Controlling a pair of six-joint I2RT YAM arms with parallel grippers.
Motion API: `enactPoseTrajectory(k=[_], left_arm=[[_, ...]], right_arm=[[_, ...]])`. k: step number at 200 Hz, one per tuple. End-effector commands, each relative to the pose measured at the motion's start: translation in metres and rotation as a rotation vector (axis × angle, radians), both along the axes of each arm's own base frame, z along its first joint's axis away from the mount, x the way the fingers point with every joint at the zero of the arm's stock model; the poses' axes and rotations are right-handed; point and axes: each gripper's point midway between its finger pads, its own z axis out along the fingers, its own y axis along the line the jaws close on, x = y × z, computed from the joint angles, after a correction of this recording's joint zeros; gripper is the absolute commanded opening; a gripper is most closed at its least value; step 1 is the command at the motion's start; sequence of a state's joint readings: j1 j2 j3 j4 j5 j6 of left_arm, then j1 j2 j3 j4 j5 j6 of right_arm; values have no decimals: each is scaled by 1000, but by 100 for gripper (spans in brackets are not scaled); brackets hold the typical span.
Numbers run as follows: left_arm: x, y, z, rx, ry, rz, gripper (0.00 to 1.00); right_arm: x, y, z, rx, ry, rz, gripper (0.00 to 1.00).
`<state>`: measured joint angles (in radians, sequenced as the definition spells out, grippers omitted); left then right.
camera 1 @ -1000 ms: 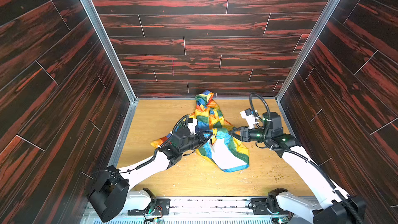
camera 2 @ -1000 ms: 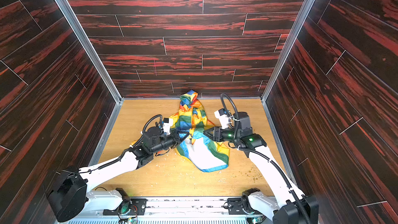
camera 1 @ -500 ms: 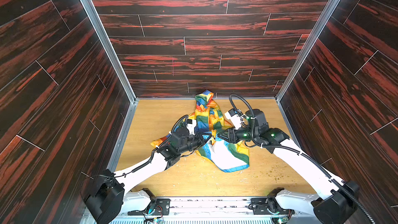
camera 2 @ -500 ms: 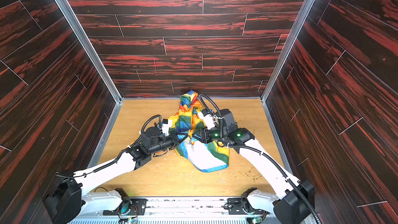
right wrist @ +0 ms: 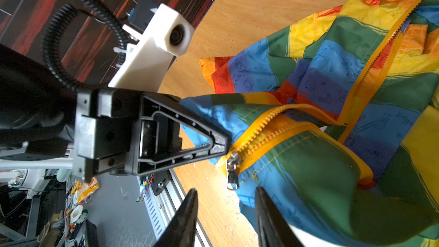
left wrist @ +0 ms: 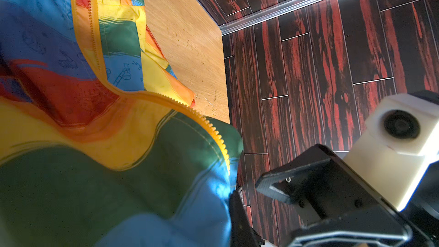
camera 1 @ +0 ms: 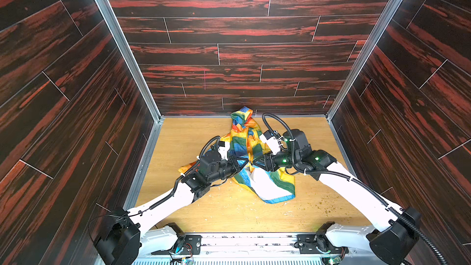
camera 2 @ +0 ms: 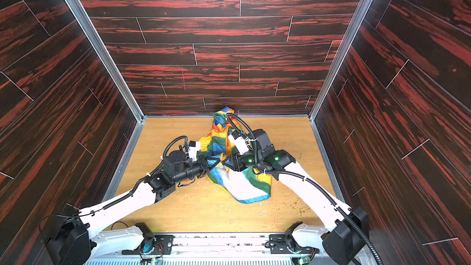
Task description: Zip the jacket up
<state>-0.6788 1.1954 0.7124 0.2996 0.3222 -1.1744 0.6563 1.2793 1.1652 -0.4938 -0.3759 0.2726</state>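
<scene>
The jacket (camera 1: 251,146) lies crumpled in the middle of the surface (camera 1: 204,212), its hood against the far edge and a flap of white lining turned out toward the near edge. My left hand (right wrist: 222,144) is clamped on the jacket's bottom hem, right at the foot of the yellow zipper (right wrist: 261,129). The metal slider (right wrist: 233,159) sits just beside its tips, with the pull tab (right wrist: 231,179) hanging from it. My right hand (right wrist: 225,189) faces it tip to tip, its fingers (right wrist: 187,212) parted to a narrow gap and holding nothing – the pull tab hangs just off their ends. In the left wrist view one row of zipper teeth runs bare along the fabric's edge.
</scene>
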Motion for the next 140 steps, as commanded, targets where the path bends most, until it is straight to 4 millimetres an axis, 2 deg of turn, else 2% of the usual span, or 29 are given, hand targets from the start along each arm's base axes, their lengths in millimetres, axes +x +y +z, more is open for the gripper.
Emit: enactPoseTrajectory(k=[1,32,55,140], left_arm=[[-2,5,9,-6,-27,4,0],[-4,5,9,-7,-24,-2,0],[-4,4,9,-11,-20,-5,0],[-5,2,8,-16,-13,-16,0]], right_arm=[[-1,4,-4,-37,-7,22,42],[-2,7,-8,-48,-3,34,40],[-3,9,-11,-55,5,41,30],[-3,11,-18,-63,12,47,37]])
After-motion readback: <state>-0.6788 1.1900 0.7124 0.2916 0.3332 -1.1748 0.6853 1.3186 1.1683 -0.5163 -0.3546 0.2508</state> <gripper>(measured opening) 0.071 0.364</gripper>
